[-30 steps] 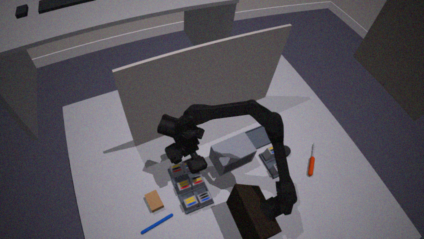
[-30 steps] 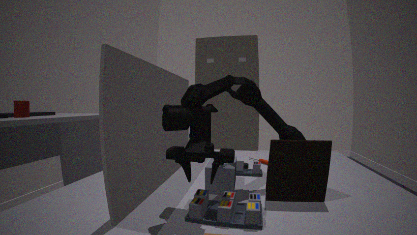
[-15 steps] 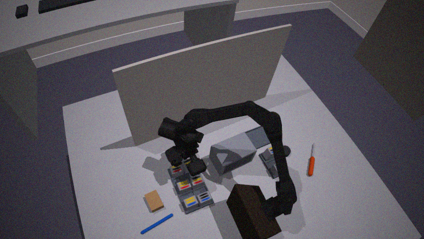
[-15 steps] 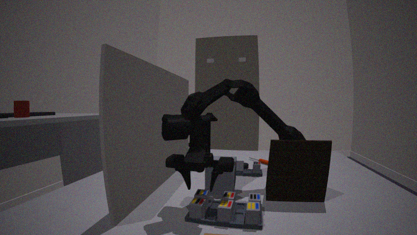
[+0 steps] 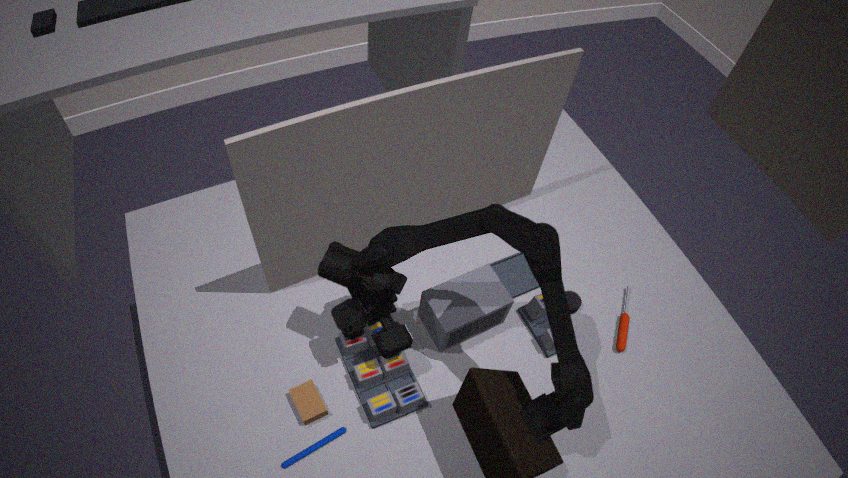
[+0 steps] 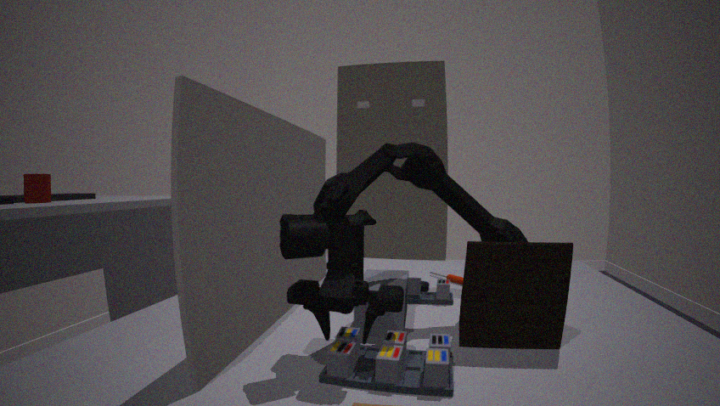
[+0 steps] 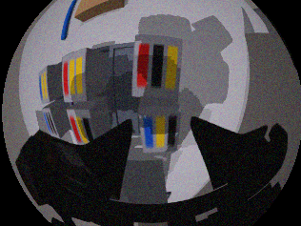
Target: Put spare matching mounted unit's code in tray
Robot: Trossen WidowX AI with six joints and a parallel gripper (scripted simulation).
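The dark spare rack [image 5: 369, 389] [image 6: 383, 388] holds several grey spares with coloured bars on top. My gripper [image 6: 345, 340] [image 7: 162, 121] is open, pointing down at the rack's far corner. Between its fingertips in the wrist view is the blue-yellow-black spare [image 7: 160, 132] [image 6: 348, 332], not gripped. Beside it stands the red-black-yellow spare [image 7: 157, 66] [image 6: 342, 346]. Others include a red-yellow-yellow spare [image 7: 73, 77] and a blue-yellow-yellow spare [image 7: 44, 85] [image 5: 380, 403]. A small dark base [image 5: 538, 333] [image 6: 435, 301] carries grey units; no back code is readable. A flat slate piece [image 5: 515, 275] may be the tray.
A large grey box [image 5: 469, 314] stands right of the rack. A tall panel [image 5: 403, 178] [image 6: 242, 227] rises close behind the gripper. A dark brown block [image 5: 498, 415] [image 6: 514, 297], a tan block [image 5: 307, 400], a blue rod [image 5: 313, 447] and an orange-handled screwdriver [image 5: 622, 332] are also there.
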